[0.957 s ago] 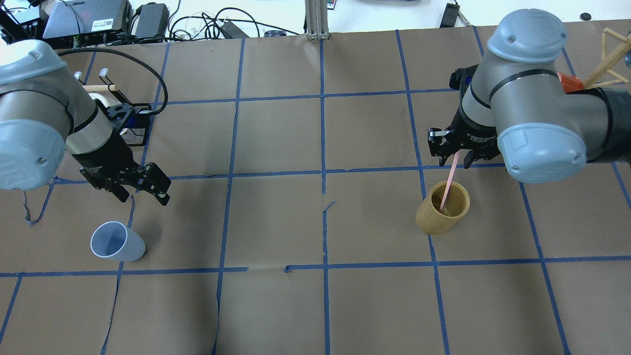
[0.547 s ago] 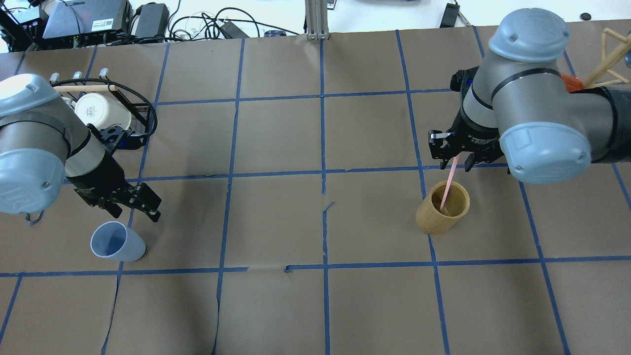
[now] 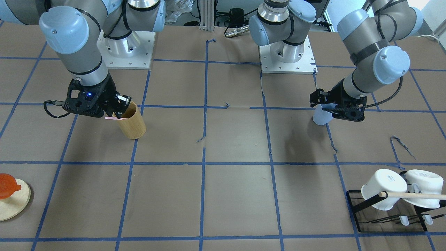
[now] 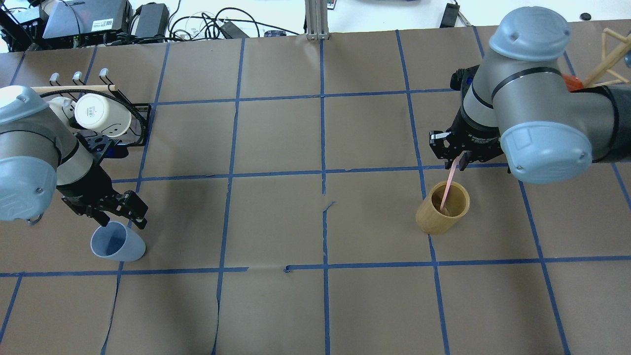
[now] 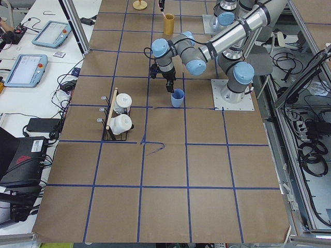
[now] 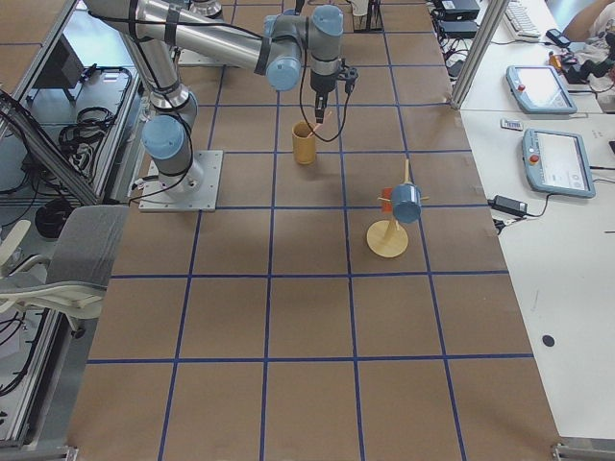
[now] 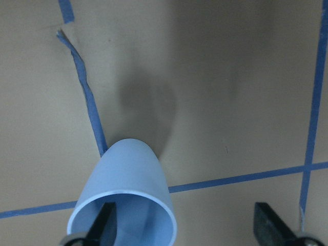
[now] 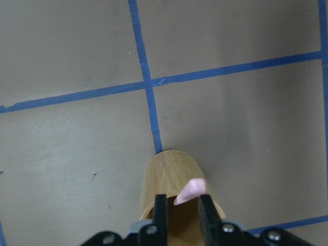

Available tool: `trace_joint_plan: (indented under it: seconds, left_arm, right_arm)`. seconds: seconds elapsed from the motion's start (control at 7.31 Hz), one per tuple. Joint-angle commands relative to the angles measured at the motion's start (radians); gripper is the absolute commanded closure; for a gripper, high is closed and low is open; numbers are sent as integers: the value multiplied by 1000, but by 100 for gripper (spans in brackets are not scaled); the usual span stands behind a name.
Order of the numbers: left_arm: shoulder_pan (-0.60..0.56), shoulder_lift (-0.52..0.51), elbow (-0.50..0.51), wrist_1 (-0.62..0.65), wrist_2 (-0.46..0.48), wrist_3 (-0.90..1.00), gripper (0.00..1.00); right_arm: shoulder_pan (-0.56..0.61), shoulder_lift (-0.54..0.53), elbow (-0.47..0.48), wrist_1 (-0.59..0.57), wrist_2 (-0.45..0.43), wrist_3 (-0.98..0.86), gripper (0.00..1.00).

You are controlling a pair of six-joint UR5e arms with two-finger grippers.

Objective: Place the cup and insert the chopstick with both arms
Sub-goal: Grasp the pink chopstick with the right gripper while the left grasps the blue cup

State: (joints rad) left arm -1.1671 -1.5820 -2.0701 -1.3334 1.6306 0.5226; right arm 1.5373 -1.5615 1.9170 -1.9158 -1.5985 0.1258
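The light blue cup [image 4: 118, 244] stands upright at the left, and also shows in the front view [image 3: 320, 118]. My left gripper [image 4: 121, 222] is open and low over its rim. In the left wrist view [image 7: 187, 225] one finger [image 7: 105, 220] is above the cup's opening and the other is outside. The pink chopstick [image 4: 447, 190] leans in the tan bamboo cylinder [image 4: 441, 214]. My right gripper [image 4: 456, 165] is closing on the stick's top end. In the right wrist view [image 8: 183, 210] the stick's tip [image 8: 189, 190] sits between the fingers.
A black rack with white mugs [image 4: 103, 116] and a wooden rod stands in front of the left arm. A round wooden stand with an orange piece [image 3: 10, 195] sits at the far right side. Blue tape lines cross the brown paper.
My left gripper has moved toward the robot and down toward the cup's rim. My right gripper's fingers have narrowed around the top of the chopstick.
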Motion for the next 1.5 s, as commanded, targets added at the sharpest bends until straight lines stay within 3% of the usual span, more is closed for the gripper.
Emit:
trace_joint_plan:
  seconds: [0.0,0.27,0.41,0.55,0.96,1.37]
  left_arm:
    - [6,0,-30,0,3,8,6]
    - [6,-1,-54,5,0,8,11]
    - [6,-4,-56,22,3,17,72]
    - [7,-6,-50,22,5,16,100]
    - [7,-4,-27,39,8,22,100]
    - [-14,-9,57,8,22,-10,100]
  right_arm:
    - [-2,0,-6,-5,0,0,78]
    - [0,0,-38,-2,5,-2,82]
    - [0,0,-50,0,8,-2,93]
    - [0,1,-53,1,9,-3,98]
    - [-5,-12,-114,39,12,-2,99]
    - [-3,-28,-255,206,5,-2,100]
